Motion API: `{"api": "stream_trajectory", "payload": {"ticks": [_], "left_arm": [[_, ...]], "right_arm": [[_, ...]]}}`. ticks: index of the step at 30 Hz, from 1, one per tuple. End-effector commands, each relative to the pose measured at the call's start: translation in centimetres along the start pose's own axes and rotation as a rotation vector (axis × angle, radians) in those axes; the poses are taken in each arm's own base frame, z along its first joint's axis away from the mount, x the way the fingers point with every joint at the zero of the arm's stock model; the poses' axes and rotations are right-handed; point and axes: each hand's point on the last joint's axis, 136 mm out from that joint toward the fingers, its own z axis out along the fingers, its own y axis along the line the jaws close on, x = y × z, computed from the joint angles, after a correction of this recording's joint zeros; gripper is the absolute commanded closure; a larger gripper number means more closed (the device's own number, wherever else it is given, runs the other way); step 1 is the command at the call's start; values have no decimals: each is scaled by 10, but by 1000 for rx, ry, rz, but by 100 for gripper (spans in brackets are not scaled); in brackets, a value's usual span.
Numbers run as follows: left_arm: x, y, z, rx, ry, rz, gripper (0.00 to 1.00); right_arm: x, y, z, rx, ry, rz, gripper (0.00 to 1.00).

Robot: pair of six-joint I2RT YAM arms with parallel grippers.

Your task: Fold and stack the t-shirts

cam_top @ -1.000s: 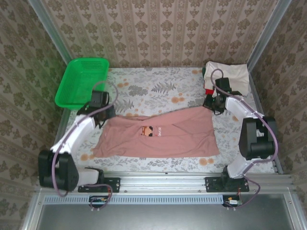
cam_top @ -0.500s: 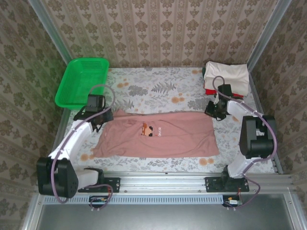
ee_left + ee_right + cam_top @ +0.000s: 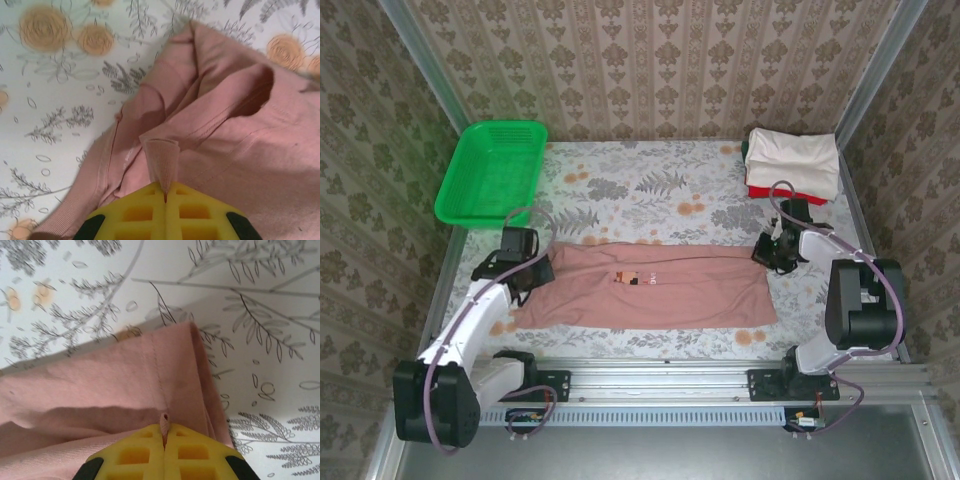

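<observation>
A dusty-pink t-shirt (image 3: 650,290) lies spread across the front of the table, its far edge folded toward me so the chest print (image 3: 635,280) is half covered. My left gripper (image 3: 535,265) is shut on a pinch of its collar-side edge (image 3: 162,162). Over at the shirt's other end my right gripper (image 3: 770,252) is shut on the hem corner (image 3: 164,420). A cream folded t-shirt (image 3: 792,160) lies on a red folded one (image 3: 760,190) at the back right.
A green mesh basket (image 3: 492,170) stands at the back left corner. The floral tablecloth (image 3: 650,190) is bare between the basket and the folded pile. Metal frame rails (image 3: 660,375) run along the table's sides and front.
Both grippers have pulled the pink shirt's far edge toward the front, folding it over itself. The shirt is now a narrower band and the print is partly covered.
</observation>
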Motion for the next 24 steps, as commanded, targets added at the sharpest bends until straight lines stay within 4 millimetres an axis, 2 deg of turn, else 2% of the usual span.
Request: {"api": "stream_trajectory", "payload": {"ticks": [1,5,9,15,17,20,24], "left_arm": [[15,1,0,10,29,-41,100],[22,8,-2,-14,35,-44,100],[28,8,1,-8,42,-49,100],[33,8,2,-11,47,-51,100],[37,7,3,-6,49,-56,100],[43,3,4,13,47,-52,100],[50,4,4,10,49,-51,100]], "right_arm": [[2,-1,-8,-7,-20,4,93],[10,-4,-10,3,-8,8,91],[13,-9,-20,32,-25,14,78],[7,1,-67,22,-147,8,66],[3,11,-78,1,-185,-2,62],[5,31,-70,-21,-169,-44,60],[3,25,-42,76,-110,-51,53]]}}
